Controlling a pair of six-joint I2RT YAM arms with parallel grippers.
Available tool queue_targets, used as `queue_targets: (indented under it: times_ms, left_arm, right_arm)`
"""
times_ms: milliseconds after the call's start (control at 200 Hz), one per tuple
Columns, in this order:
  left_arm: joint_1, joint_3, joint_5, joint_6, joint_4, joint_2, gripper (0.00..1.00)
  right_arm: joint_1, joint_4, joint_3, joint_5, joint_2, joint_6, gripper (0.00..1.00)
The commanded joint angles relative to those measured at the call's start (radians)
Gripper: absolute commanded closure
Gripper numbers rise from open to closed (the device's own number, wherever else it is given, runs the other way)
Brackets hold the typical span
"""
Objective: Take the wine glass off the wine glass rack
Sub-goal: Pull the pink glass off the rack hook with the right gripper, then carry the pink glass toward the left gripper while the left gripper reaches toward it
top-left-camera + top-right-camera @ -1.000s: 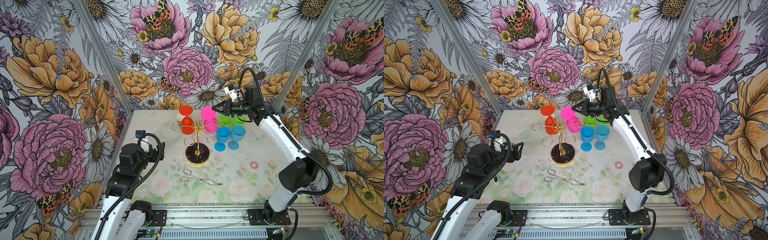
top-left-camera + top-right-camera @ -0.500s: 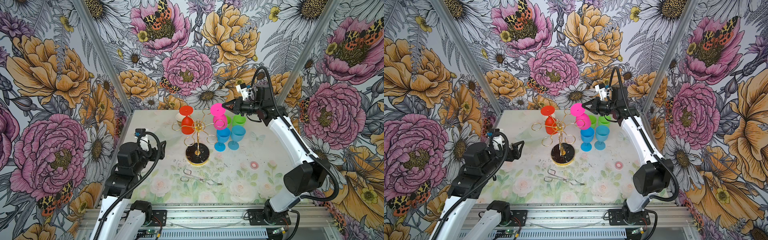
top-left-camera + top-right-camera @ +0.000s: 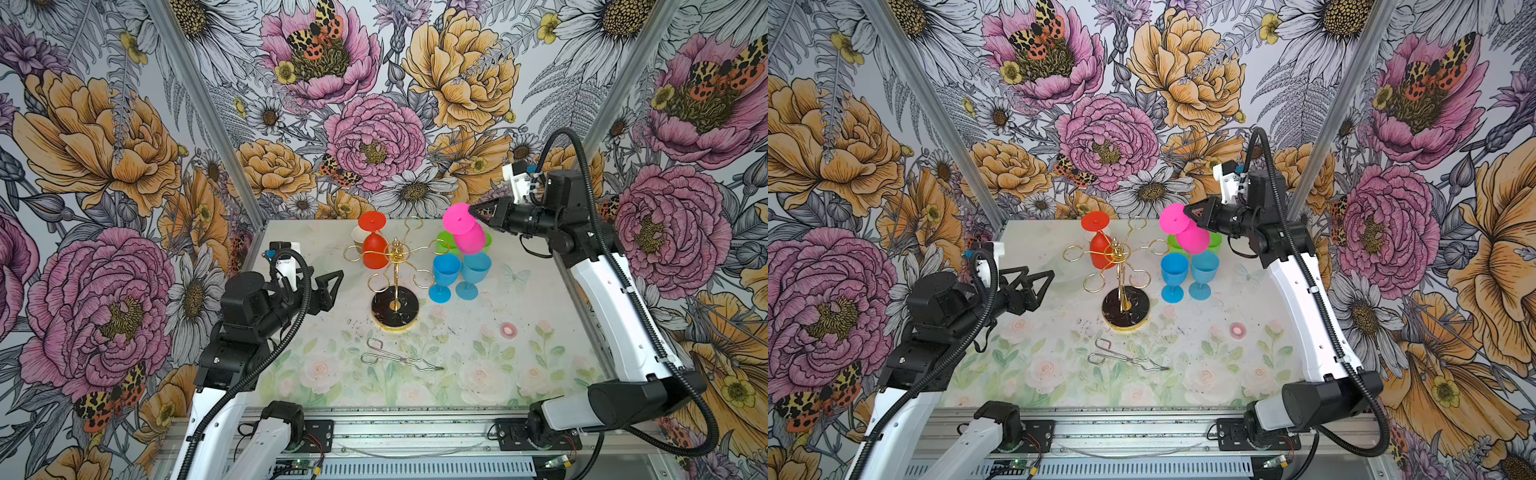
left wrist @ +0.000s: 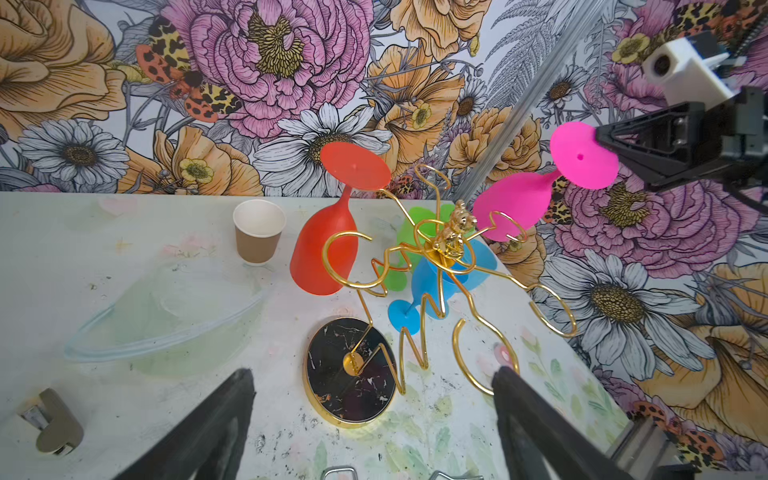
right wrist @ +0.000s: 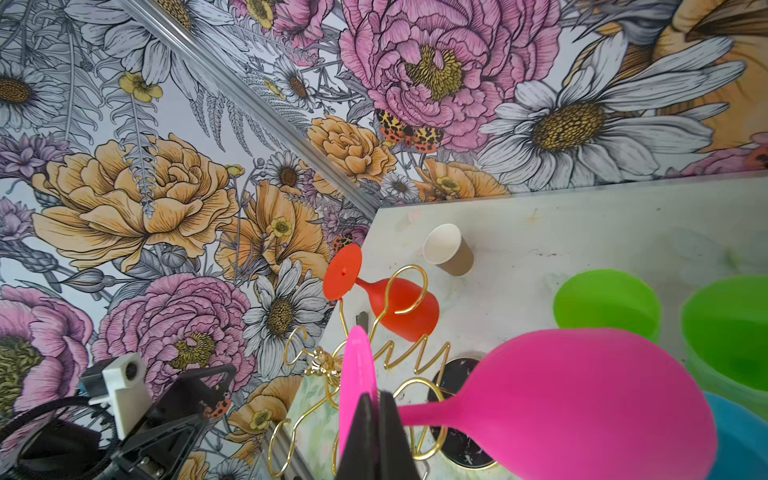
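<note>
In both top views my right gripper [image 3: 471, 211] [image 3: 1185, 210] is shut on the round foot of the pink wine glass [image 3: 469, 243] [image 3: 1192, 240]. It hangs bowl-down and tilted in the air, right of the gold wine glass rack [image 3: 395, 253] [image 3: 1119, 251] and apart from its loops. The right wrist view shows the fingers [image 5: 365, 419] pinching the foot's edge of the pink glass [image 5: 582, 399]. A red glass [image 3: 374, 249] [image 4: 324, 249] still hangs upside down on a far-left loop. My left gripper [image 3: 330, 276] [image 4: 372, 374] is open and empty, left of the rack's base.
Two blue glasses [image 3: 453, 270] stand upright right of the rack, with green glasses [image 3: 446, 243] behind them under the pink glass. A paper cup [image 4: 257, 230] stands at the back. Steel wire tongs [image 3: 399, 357] lie in front of the rack base [image 3: 395, 311].
My right gripper has carried the pink glass to the right, off the rack's loop and away from it. The left arm has shifted slightly; its gripper stays open.
</note>
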Motion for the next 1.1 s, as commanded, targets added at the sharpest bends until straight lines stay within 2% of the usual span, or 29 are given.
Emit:
queue_targets:
  times_ms: [0,180,290,510,686,906,1096]
  left_arm:
    - [-0.018,0.048,0.083,-0.042,0.009,0.01,0.1]
    - [-0.075,0.098,0.134,-0.105,0.029,0.066,0.1]
    - [-0.138,0.112,0.191,-0.155,0.087,0.108,0.1]
    - [-0.269,0.159,0.236,-0.214,0.132,0.212,0.11]
    - [-0.326,0.123,0.311,-0.316,0.258,0.272,0.15]
    - [-0.419,0.067,0.347,-0.417,0.451,0.321,0.19]
    - [-0.481,0.05,0.335,-0.453,0.532,0.358,0.21]
  right_arm:
    - [0.001,-0.141,0.0,0.136,-0.067,-0.105,1.0]
    - [0.013,-0.216,-0.03,0.193,-0.149,-0.185,1.0]
    - [0.034,-0.242,-0.069,0.211,-0.19,-0.211,1.0]
    - [0.115,-0.353,-0.104,0.234,-0.23,-0.246,1.0]
    - [0.169,-0.358,-0.142,0.165,-0.261,-0.253,1.0]
    - [0.219,-0.354,-0.149,0.086,-0.259,-0.261,1.0]
    - [0.241,-0.313,-0.125,-0.015,-0.253,-0.247,1.0]
